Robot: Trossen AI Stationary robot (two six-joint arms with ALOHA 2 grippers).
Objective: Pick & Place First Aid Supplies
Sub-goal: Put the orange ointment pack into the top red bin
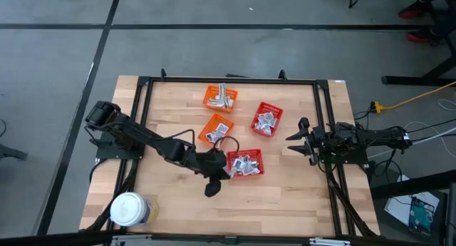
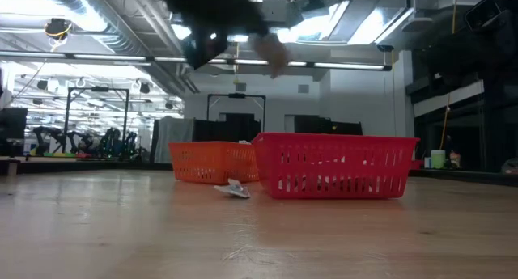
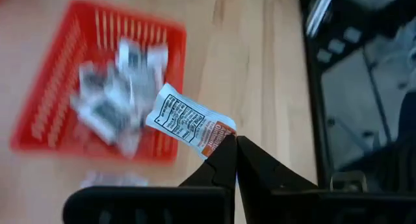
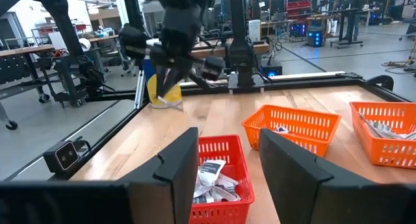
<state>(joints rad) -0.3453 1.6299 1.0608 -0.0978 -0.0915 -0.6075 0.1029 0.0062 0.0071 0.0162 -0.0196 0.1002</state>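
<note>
Left hand: mine, fingers pinched tight on one sachet by its corner, held in the air over the worktop, at about 8 o'clock from the near red basket. More sachets lie in that basket. One sachet lies on the worktop beside it. Right hand: parted, holding nothing, waiting at 3 o'clock by the frame.

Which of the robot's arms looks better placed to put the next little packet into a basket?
The left. Its hand is shut on a packet, right by the red basket. The right hand waits open and empty at the table's right edge.
</note>
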